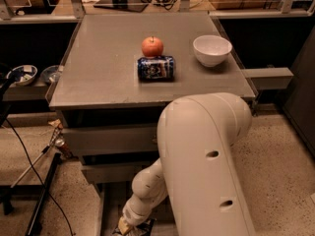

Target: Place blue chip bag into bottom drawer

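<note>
arm (202, 156) folded down past the cabinet (108, 140), gripper (132, 226) low at the bottom drawer (112, 206), can't tell if open or shut, blue chip bag seemingly in its fingers, blue can (156, 68) and apple (152, 46) up top

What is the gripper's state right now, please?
Gripper: reaching down low at the view's bottom edge; open or shut cannot be told, seemingly holding the blue chip bag.

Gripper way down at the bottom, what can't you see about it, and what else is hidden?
Gripper, camera view: low at the bottom edge, at the end of the white arm, cut off by the frame; it seems to hold the blue chip bag.
Blue chip bag: only partly seen, at the gripper's fingers.
Bottom drawer: mostly hidden behind the white arm and cut by the bottom edge.
</note>
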